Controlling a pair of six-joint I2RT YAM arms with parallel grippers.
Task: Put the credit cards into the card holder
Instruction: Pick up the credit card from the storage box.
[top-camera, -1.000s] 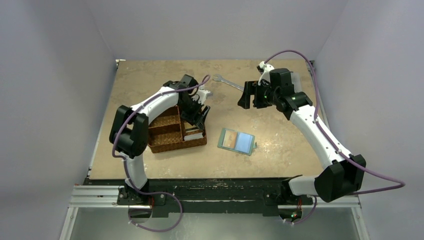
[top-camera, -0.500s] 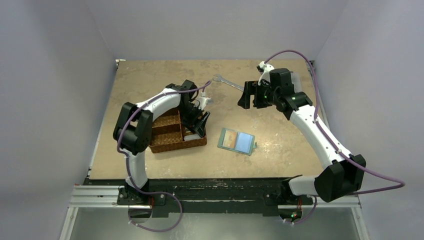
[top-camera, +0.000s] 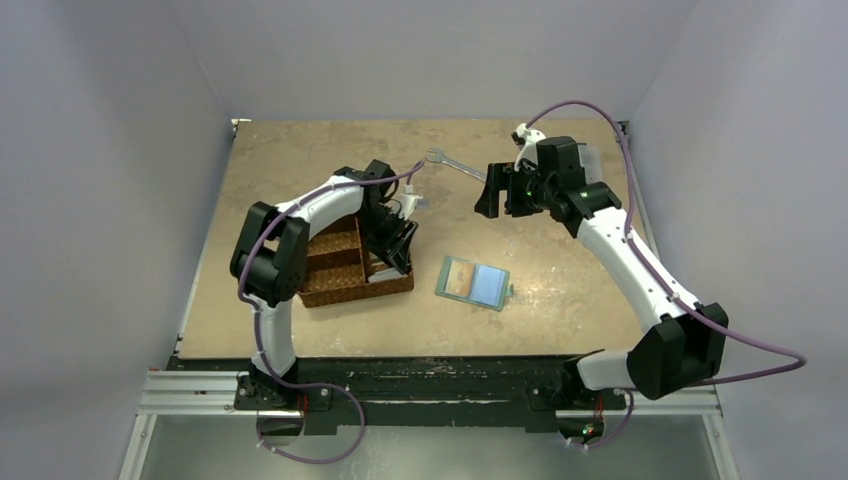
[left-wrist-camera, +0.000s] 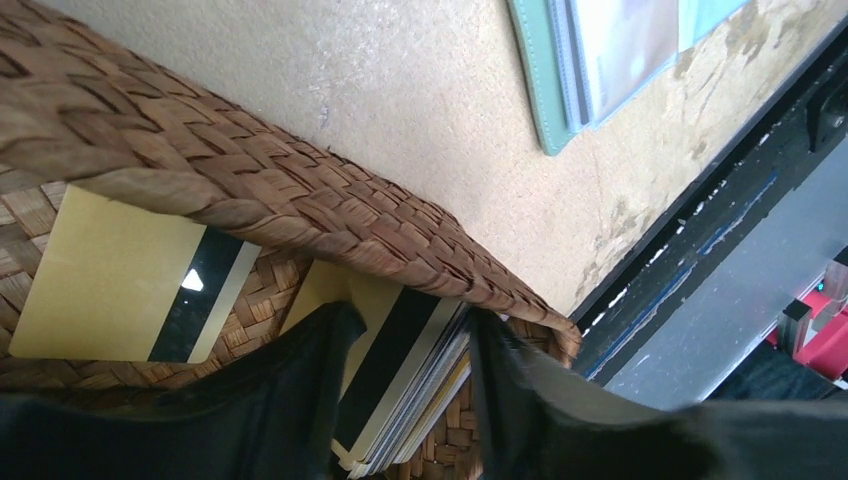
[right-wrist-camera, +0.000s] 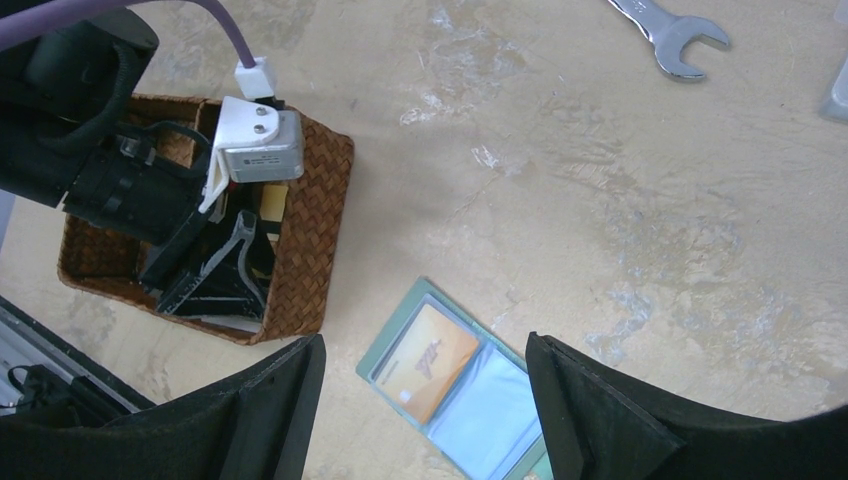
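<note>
The card holder (top-camera: 473, 282) lies open on the table, grey-green with blue-grey pockets. An orange-yellow card (right-wrist-camera: 430, 360) sits in its left pocket. A stack of credit cards (left-wrist-camera: 405, 385), the top one pale yellow with a black stripe, stands in the brown basket's right compartment. My left gripper (top-camera: 395, 250) is down in that compartment. Its jaws are open and straddle the stack (left-wrist-camera: 412, 318). Another yellow card (left-wrist-camera: 120, 280) lies in the same compartment. My right gripper (top-camera: 495, 192) is open and empty, hovering above the table beyond the holder (right-wrist-camera: 422, 345).
The brown woven three-compartment basket (top-camera: 335, 275) stands left of the holder, and its rim (left-wrist-camera: 300, 200) crosses the left wrist view. A metal wrench (top-camera: 455, 165) lies at the back of the table. The table's front edge and black rail (left-wrist-camera: 700, 230) are close by.
My left gripper has moved down and toward the front in the basket's right compartment, closing round the card stack. The right arm has barely shifted. The holder has not moved.
</note>
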